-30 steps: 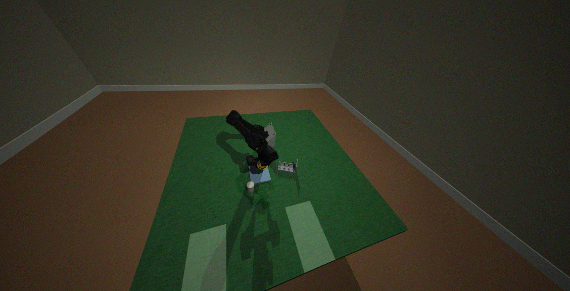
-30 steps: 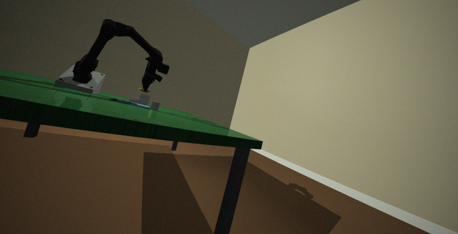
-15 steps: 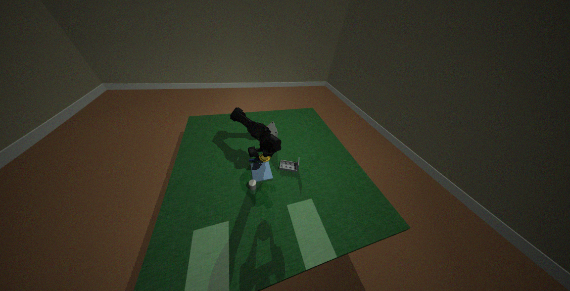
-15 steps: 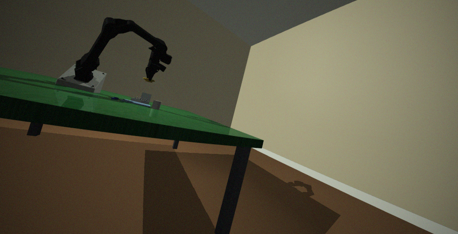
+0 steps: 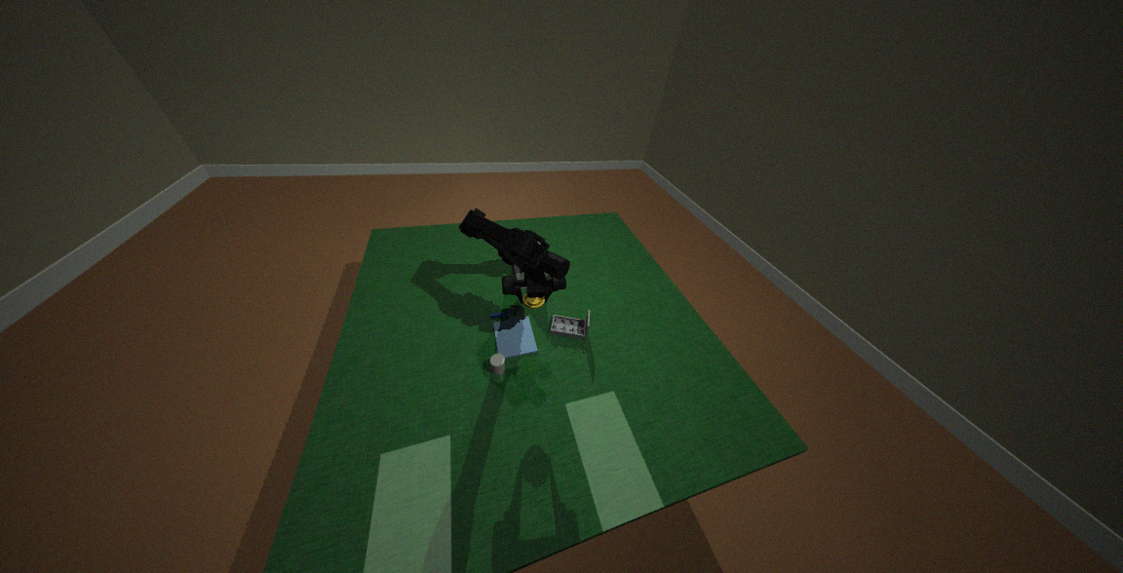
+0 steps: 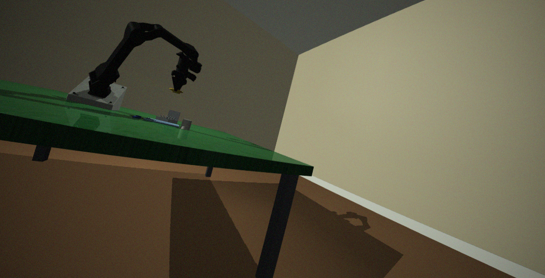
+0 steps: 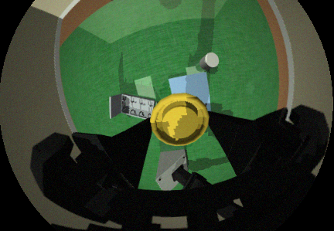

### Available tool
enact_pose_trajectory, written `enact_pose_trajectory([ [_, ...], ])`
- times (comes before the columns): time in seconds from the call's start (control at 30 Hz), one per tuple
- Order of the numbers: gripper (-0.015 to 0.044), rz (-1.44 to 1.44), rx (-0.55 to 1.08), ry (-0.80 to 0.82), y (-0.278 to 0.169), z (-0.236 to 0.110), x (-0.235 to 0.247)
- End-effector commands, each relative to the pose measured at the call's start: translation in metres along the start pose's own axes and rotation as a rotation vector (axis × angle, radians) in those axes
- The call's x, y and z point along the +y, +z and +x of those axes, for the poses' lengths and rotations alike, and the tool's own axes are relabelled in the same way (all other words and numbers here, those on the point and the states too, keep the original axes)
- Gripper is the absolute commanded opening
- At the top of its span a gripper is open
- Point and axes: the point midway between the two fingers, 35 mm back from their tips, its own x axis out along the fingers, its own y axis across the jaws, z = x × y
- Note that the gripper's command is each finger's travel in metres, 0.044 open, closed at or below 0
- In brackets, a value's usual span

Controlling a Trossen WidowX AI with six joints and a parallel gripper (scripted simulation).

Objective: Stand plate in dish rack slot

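Observation:
The yellow round plate (image 5: 534, 301) (image 6: 175, 91) (image 7: 179, 120) is roughly level and held high above the table. My gripper (image 7: 178, 117) is shut on it, with one black finger at each side of its rim in the wrist view. The grey dish rack (image 5: 566, 333) (image 6: 174, 115) (image 7: 115, 107) stands on the table with rows of small prongs inside and a taller panel at one end. In the top view it is to the right of the plate and lower. The plate is well clear of the rack. The prongs nearest the plate are partly hidden in the wrist view.
A flat light-blue board (image 5: 518, 342) (image 6: 167, 123) (image 7: 197, 85) lies on the green table beside the rack. A grey cylinder (image 5: 497, 362) (image 6: 186, 124) (image 7: 211, 60) stands near its far corner. A small dark-blue item (image 6: 136, 117) lies near the board. The arm's base (image 6: 95, 99) is grey.

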Motion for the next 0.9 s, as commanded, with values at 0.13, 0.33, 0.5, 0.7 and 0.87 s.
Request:
enact_pose_trajectory([
  [0.13, 0.0000, 0.237, 0.045, -0.037, -0.030, 0.005, 0.042],
  [0.33, 0.0000, 0.315, 0.051, -0.055, -0.039, 0.006, 0.052],
  [0.5, 0.0000, 0.289, 0.076, -0.039, -0.040, 0.010, 0.052],
  [0.7, 0.0000, 0.186, 0.166, 0.040, -0.044, 0.029, 0.054],
  [0.87, 0.0000, 0.101, 0.226, 0.119, -0.048, 0.043, 0.056],
])
